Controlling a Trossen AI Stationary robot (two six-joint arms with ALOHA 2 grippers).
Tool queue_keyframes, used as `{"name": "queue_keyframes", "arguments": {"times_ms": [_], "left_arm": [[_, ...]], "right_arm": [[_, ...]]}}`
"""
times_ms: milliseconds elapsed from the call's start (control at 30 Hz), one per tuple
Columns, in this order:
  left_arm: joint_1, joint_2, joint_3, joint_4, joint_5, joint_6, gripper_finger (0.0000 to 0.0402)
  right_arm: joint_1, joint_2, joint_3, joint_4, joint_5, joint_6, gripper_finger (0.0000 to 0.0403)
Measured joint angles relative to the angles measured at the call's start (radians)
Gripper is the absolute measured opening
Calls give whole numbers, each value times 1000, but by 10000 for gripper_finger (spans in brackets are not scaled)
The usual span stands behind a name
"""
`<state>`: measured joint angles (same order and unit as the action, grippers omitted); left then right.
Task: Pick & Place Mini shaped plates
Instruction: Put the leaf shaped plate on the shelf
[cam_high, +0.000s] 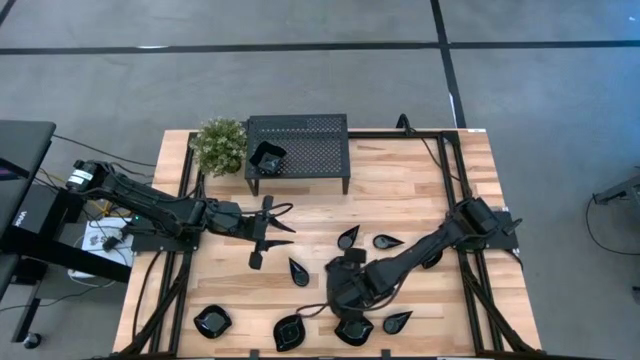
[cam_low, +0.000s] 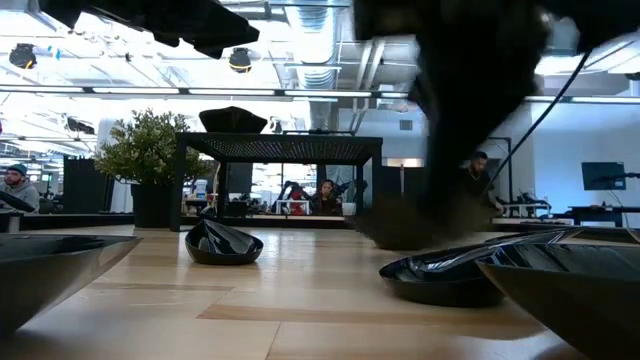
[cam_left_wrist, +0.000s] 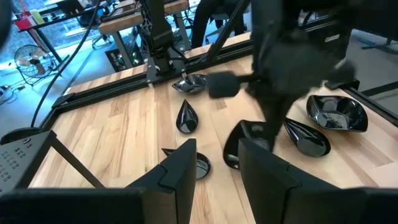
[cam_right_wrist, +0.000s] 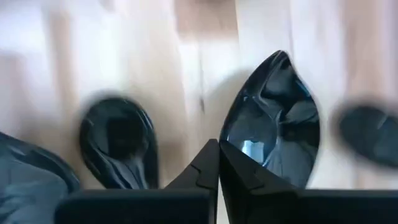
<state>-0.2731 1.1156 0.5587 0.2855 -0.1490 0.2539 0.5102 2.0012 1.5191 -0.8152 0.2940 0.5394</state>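
Several glossy black mini plates lie flat on the wooden table: teardrop ones and leaf-shaped ones. One more plate sits on top of the perforated stand. My left gripper hangs open above the table's left middle and holds nothing. My right gripper is shut, low among the near plates, with its tips at the rim of a leaf-shaped plate. My right gripper has its shut fingertips right at the near rim of the leaf-shaped plate, which is held off the table. They have the rim between them.
A potted plant stands by the stand's left end at the far edge. Black frame rails run along the table's sides. More plates lie near the right arm. Bare wood shows between the stand and the plates. People sit in the room behind.
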Motion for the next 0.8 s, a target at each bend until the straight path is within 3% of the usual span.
{"name": "queue_keyframes", "arguments": {"times_ms": [167, 467, 567, 800], "left_arm": [[-11, -8, 0, 5, 18, 1, 122], [-78, -173, 28, 8, -24, 4, 122], [-78, -220, 28, -8, -27, 4, 122], [-77, -245, 28, -18, -34, 4, 122]], "right_arm": [[-30, 0, 118, -29, 116, -201, 1], [-163, 0, 247, -34, 477, -569, 3], [-240, 0, 274, 19, 519, -645, 3], [-402, 0, 292, 181, 508, -858, 3]]}}
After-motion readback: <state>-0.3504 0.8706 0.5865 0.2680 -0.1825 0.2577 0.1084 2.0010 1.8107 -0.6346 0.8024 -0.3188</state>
